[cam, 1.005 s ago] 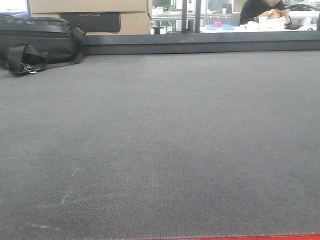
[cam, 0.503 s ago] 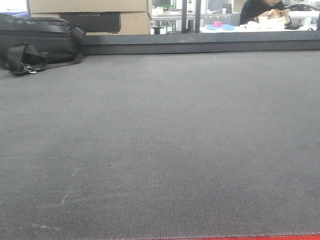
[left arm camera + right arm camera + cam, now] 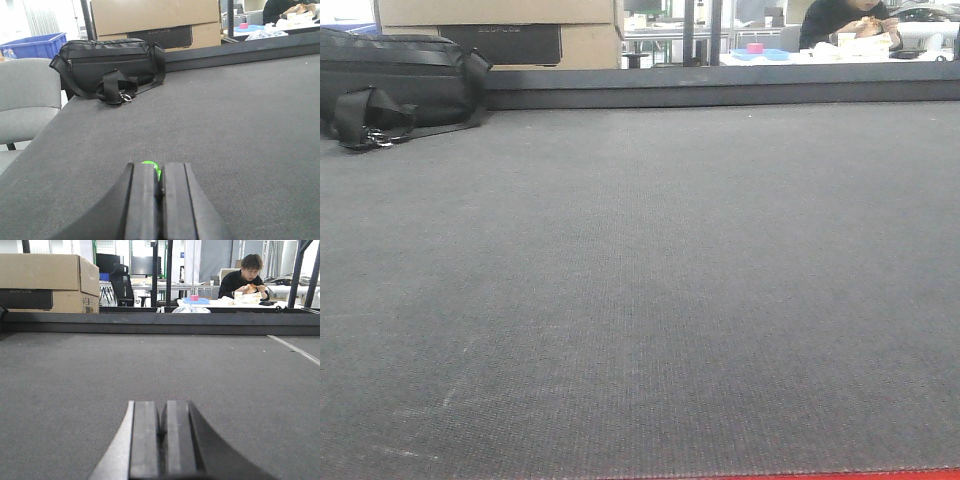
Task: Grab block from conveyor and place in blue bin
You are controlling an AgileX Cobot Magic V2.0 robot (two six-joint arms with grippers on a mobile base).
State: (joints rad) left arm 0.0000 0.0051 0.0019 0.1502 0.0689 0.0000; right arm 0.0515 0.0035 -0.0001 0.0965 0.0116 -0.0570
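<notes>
The dark grey conveyor [image 3: 640, 280] filled nearly the whole front view, with a black bag [image 3: 395, 85] at its upper left edge. In the left wrist view the left claw [image 3: 159, 200] sat at the bottom centre, fingers pressed almost together. A small green object [image 3: 150, 166] showed at their tips, but I could not tell if it was pinched or just beyond them. The blue bin [image 3: 35, 45] stood in the upper left, behind a grey chair [image 3: 25, 95]. The right claw [image 3: 162, 440] was pressed together over bare belt, pinching nothing.
</notes>
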